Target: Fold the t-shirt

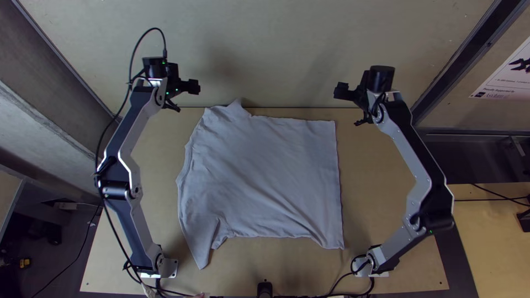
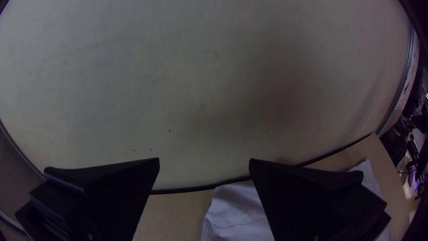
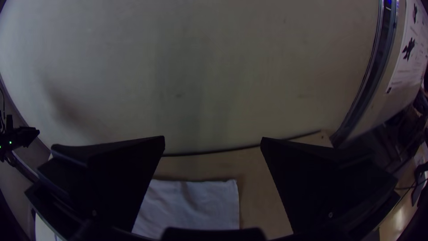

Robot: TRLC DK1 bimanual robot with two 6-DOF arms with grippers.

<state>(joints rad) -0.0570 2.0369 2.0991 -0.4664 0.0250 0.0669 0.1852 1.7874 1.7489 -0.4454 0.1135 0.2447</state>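
- Top view: a pale grey t-shirt lies spread on the light wooden table, between the two arms, its cloth lightly wrinkled.
- On its left side, a tapering sleeve points down toward the table's near edge; at the far side, a small peak of cloth reaches the table's far edge.
- The t-shirt's right side runs fairly straight, with a pointed corner at the near end.
- The left gripper is held up near the table's far edge, by the t-shirt's far left corner, apart from the cloth.
- The right gripper is held up near the far edge too, close to the far right corner, also apart from the cloth.
- Left wrist view: the left gripper is wide open, nothing between its fingers.
- Right wrist view: the right gripper is wide open as well, holding nothing.
- A pale wall stands behind the table; a black cable runs along the left arm.
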